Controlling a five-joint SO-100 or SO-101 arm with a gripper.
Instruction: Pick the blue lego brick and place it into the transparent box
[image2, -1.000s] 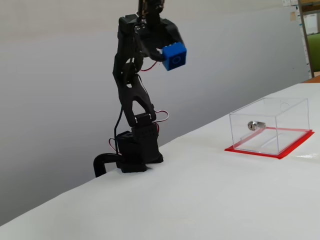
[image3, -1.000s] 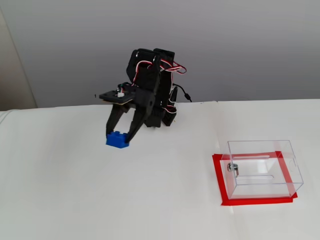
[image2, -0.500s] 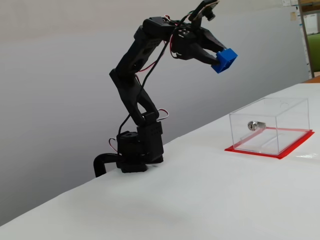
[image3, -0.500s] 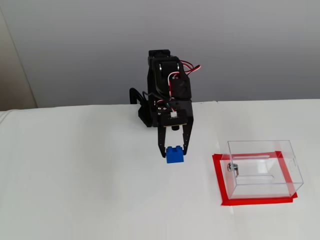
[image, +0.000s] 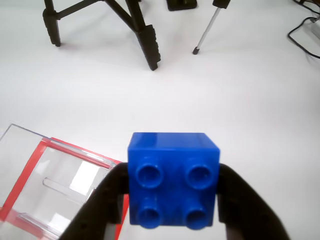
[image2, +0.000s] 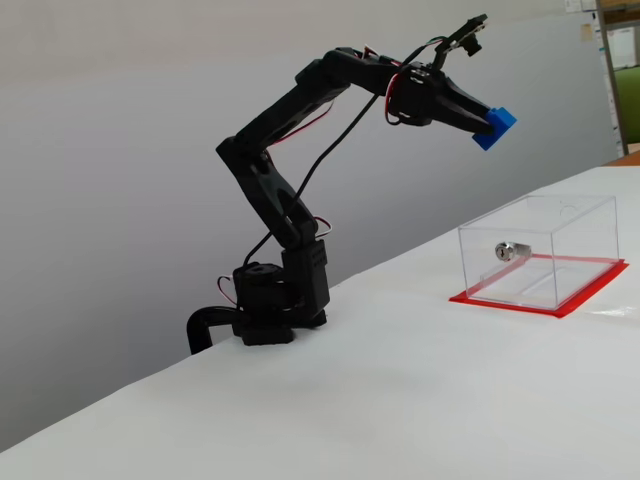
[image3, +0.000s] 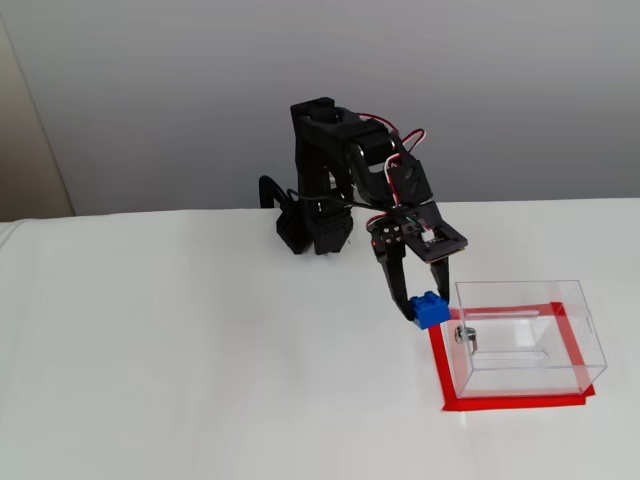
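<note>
My gripper (image: 172, 192) is shut on the blue lego brick (image: 173, 178), whose four studs face the wrist camera. In a fixed view the blue lego brick (image2: 494, 127) hangs high in the air, above and just left of the transparent box (image2: 538, 249). From the other fixed view the gripper (image3: 425, 311) holds the blue lego brick (image3: 431, 309) right beside the transparent box's (image3: 527, 335) left wall, near its silver lock (image3: 462, 336). The transparent box (image: 55, 187) on its red base lies at the lower left of the wrist view.
The arm's base (image2: 268, 305) stands at the back edge of the white table (image2: 400, 400). Black tripod legs (image: 142, 32) and a silver stand leg (image: 207, 30) rest on the table at the top of the wrist view. A cable (image: 305, 35) lies at the top right.
The arm has swung toward the box and stretched out, carrying the blue brick from the table's middle to just beside and above the box's near wall.
</note>
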